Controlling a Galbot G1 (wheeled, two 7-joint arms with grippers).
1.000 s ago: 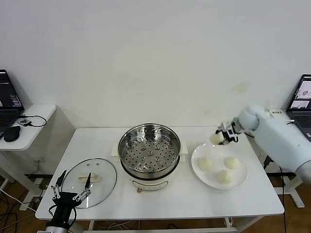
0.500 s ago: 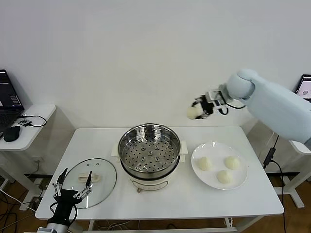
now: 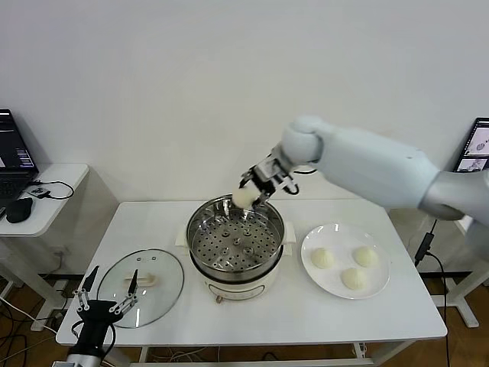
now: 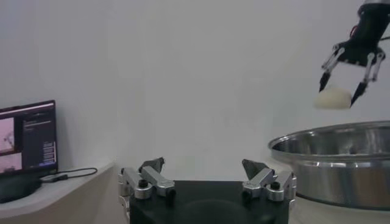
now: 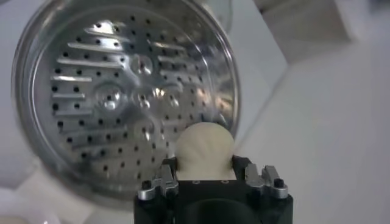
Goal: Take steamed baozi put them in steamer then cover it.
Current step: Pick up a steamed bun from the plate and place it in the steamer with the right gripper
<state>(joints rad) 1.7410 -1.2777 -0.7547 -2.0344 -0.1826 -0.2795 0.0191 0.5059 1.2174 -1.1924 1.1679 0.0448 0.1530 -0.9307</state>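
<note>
Right arm stretched across from the right side, upper link pale and bulky, elbow raised, wrist angled down and toward the left. Right gripper [image 3: 250,190] hanging in the air at the arm's far end, thin black-and-silver fingers [image 4: 325,77] splayed downward and closed around a pale round bun [image 5: 204,146] — seen from the wrist camera, bun seated between the two finger mounts. Left arm low at the near left corner, only its wrist and gripper in sight. Left gripper [image 3: 106,295] pointing up and away from the body, fingers spread wide apart — holding nothing.
</note>
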